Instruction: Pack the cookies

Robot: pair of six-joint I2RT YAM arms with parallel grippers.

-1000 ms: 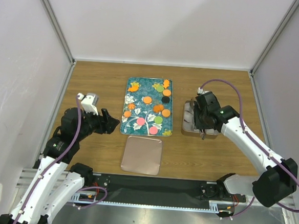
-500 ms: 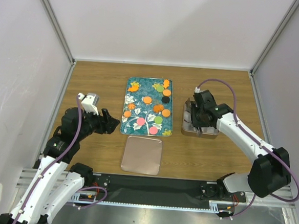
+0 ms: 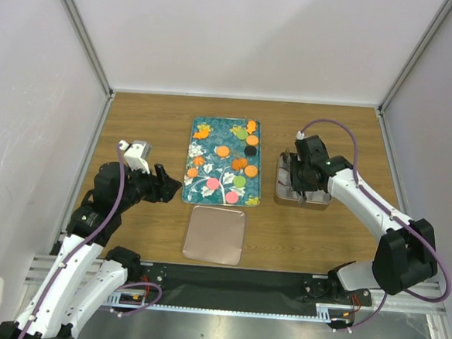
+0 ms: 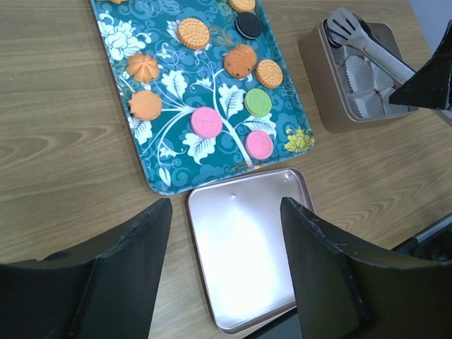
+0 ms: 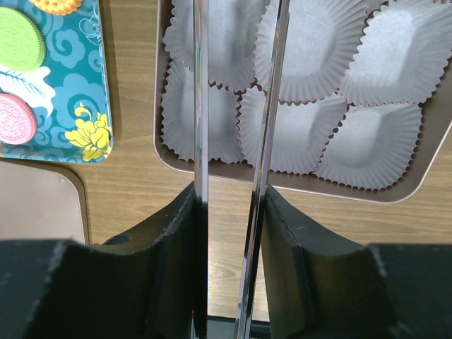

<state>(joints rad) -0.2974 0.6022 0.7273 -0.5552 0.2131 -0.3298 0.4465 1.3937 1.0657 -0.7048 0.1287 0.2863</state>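
Observation:
Several cookies lie on the teal flowered tray (image 3: 211, 139): an orange one (image 3: 223, 151), a black one (image 3: 250, 150), a pink one (image 4: 207, 121) and a green one (image 4: 258, 102). My left gripper (image 3: 170, 187) hangs open left of the tray's near corner, nothing between its fingers (image 4: 120, 268). My right gripper (image 3: 303, 175) is shut on metal tongs (image 5: 200, 106), whose two arms reach out over the tin (image 5: 282, 185). The tin holds empty white paper cups (image 5: 304, 42). The green cookie (image 5: 20, 39) shows at the left edge of the right wrist view.
A rose-gold tin lid (image 3: 215, 234) lies flat on the wooden table just in front of the tray, also below my left gripper (image 4: 224, 208). The tin (image 3: 281, 195) stands right of the tray. White walls close in the table on three sides.
My right gripper has shifted slightly back and left over the tin with the tongs still in it. The left arm has not moved.

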